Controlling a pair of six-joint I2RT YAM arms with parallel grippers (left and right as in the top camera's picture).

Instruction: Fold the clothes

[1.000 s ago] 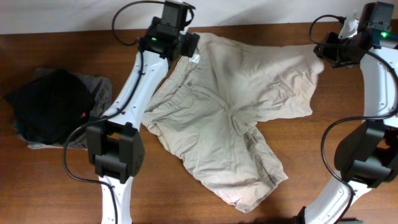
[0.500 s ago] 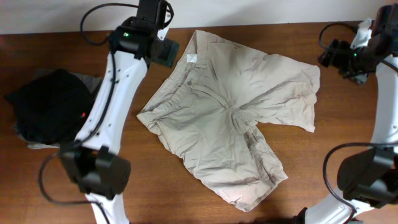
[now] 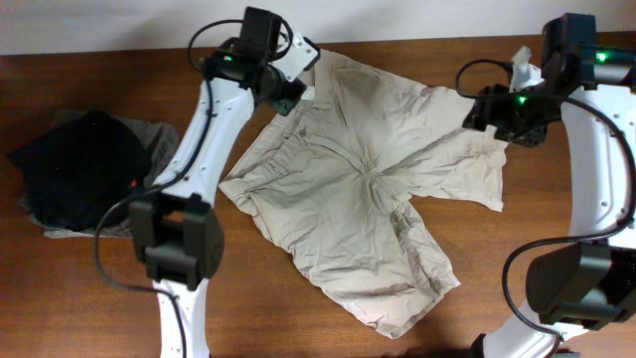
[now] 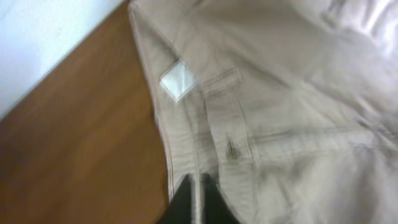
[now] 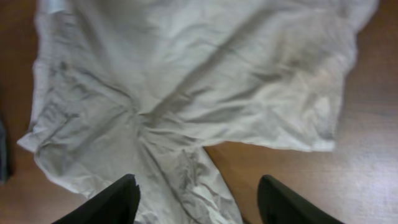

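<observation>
Beige shorts lie spread flat on the wooden table, with the waistband at the upper left and the legs to the right and lower right. My left gripper is above the waistband beside the white label. In the left wrist view its dark fingers are nearly closed above the waistband edge, holding nothing. My right gripper hovers over the hem of the right leg. It is open, with its fingertips wide apart and holding nothing. The shorts lie well below it.
A heap of dark clothes, black cloth on top of grey, sits at the table's left side. The table's back edge meets a white wall just behind the waistband. Bare wood shows to the right of the shorts.
The left gripper moved away and came back over the waistband, and its jaws nearly closed there. The right gripper released the right leg hem, which fell flat, and moved inward over it.
</observation>
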